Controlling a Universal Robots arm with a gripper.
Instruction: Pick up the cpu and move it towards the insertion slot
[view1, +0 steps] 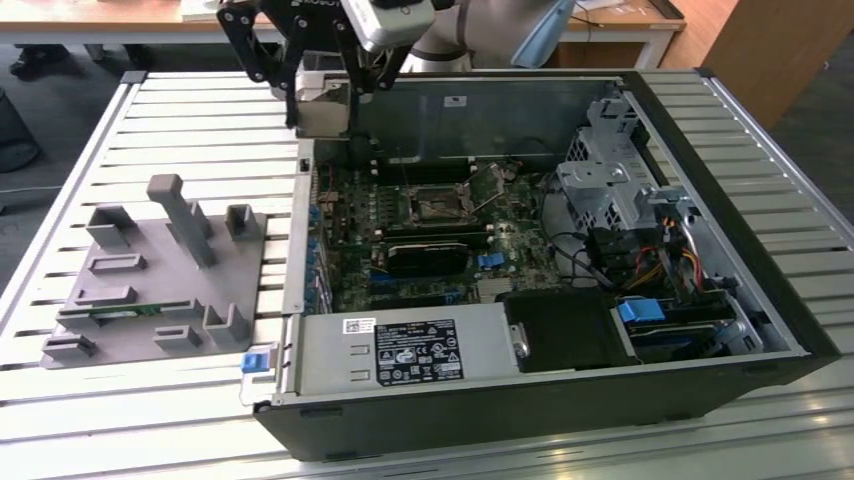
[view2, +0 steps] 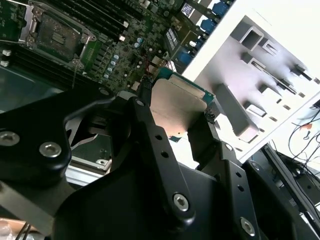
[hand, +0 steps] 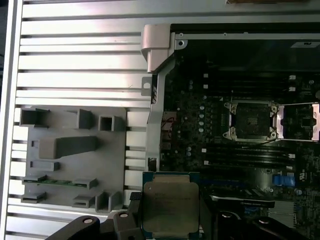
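Observation:
My gripper (view2: 177, 104) is shut on the cpu (view2: 175, 107), a flat square chip with a silvery face and a thin green-tan rim, pinched at two opposite edges. In the first wrist view the cpu (hand: 170, 202) hangs over the wall of the open computer case. The insertion slot (hand: 251, 120), a dark square framed by shiny metal, lies on the motherboard some way from the chip. In the exterior view the gripper (view1: 320, 95) is high above the case's far corner on the view's left, and the slot (view1: 434, 205) is lower and to the right.
The grey plastic fixture (view1: 147, 280) sits on the slatted table (view1: 160, 400) beside the case, with a green memory stick (hand: 52, 181) in it. Inside the case are a wide black block (view1: 427, 255), a power supply (view1: 400, 350), a drive cage (view1: 607, 180) and cables (view1: 654, 265).

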